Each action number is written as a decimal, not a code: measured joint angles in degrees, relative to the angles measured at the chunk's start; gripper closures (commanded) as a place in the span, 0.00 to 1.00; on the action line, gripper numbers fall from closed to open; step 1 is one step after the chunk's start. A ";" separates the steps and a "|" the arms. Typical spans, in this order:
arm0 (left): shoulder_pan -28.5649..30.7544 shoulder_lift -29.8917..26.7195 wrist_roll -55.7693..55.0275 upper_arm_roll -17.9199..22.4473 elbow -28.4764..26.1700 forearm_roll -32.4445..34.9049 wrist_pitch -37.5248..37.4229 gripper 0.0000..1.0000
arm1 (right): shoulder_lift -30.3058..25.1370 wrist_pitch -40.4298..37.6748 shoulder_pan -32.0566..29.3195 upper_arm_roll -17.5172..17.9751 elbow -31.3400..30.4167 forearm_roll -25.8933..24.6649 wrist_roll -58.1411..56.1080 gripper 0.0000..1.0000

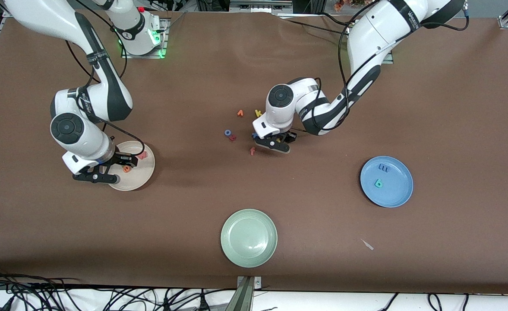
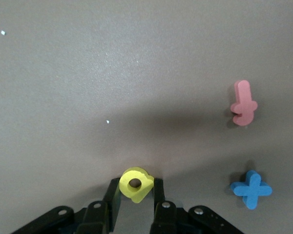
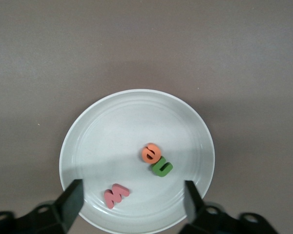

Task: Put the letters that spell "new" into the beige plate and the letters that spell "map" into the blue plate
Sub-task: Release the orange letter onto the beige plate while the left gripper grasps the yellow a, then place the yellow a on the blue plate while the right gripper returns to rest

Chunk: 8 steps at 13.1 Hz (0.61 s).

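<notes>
The beige plate (image 1: 138, 179) (image 3: 112, 126) lies toward the right arm's end of the table. It holds the orange e (image 3: 150, 153) (image 1: 127, 169), the green n (image 3: 161, 167) and the pinkish-red w (image 3: 116, 195) (image 1: 142, 154). My right gripper (image 3: 132, 202) (image 1: 120, 166) hangs over that plate, open and holding nothing. My left gripper (image 2: 135, 195) (image 1: 278, 142) is low over the table's middle, shut on the yellow a (image 2: 135, 185). The blue plate (image 1: 398, 190) lies toward the left arm's end, with the blue m (image 1: 383, 167) and teal p (image 1: 378, 183) in it.
Loose letters lie round the left gripper: an orange-pink f (image 2: 244, 103) (image 1: 252, 150), a blue x (image 2: 251, 189), a blue o (image 1: 227, 133), an orange v (image 1: 240, 113) and a yellow k (image 1: 258, 113). A pale green plate (image 1: 249, 255) sits nearest the front camera.
</notes>
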 measured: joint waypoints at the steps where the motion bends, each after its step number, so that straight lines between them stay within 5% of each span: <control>1: 0.10 -0.03 0.07 0.16 0.16 0.03 -0.14 1.00 | -0.22 -0.04 0.00 0.00 0.15 0.15 0.00 0.00; 8: 7.61 -7.86 17.08 0.21 2.15 0.12 -16.46 0.98 | -8.03 -13.75 0.38 1.23 7.76 4.38 -0.76 0.00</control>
